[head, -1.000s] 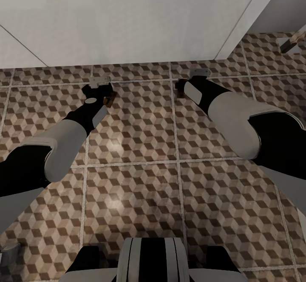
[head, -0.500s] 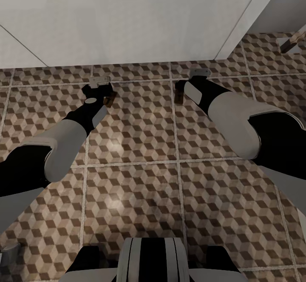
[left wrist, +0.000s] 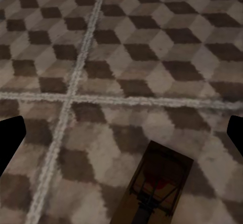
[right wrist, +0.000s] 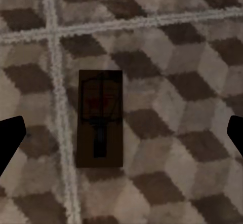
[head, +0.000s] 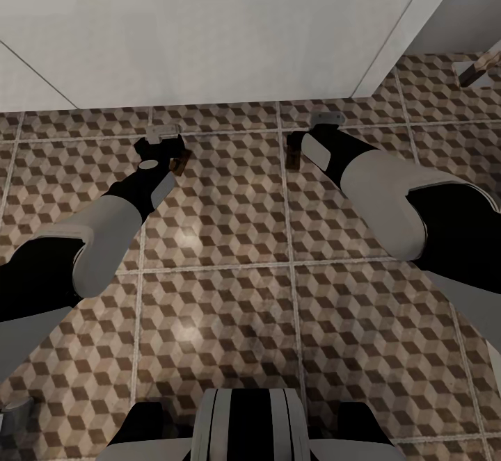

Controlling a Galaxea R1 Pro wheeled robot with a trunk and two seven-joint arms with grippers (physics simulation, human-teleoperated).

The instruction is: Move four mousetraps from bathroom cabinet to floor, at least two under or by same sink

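Two mousetraps lie flat on the cube-patterned bathroom floor (head: 229, 238). One mousetrap (head: 179, 163) rests beside my left gripper (head: 161, 133); in the left wrist view this dark board with wire parts (left wrist: 157, 183) lies low down between the fingers of the open left gripper (left wrist: 121, 138). The other mousetrap (head: 293, 149) lies by my right gripper (head: 325, 120); in the right wrist view it (right wrist: 99, 117) sits on the tiles, clear of the open right gripper (right wrist: 121, 138). Neither gripper holds anything. The cabinet is out of view.
A white flat panel (head: 209, 30) rises just beyond both grippers, with a slanted white edge (head: 403, 30) at its right. A small brown-and-grey object (head: 479, 68) sits at the far right. My own base (head: 243, 419) is at the near edge.
The mousetrap by my right gripper has dropped slightly and settled flat on the tiles. Both arms and the left mousetrap have stayed where they were.
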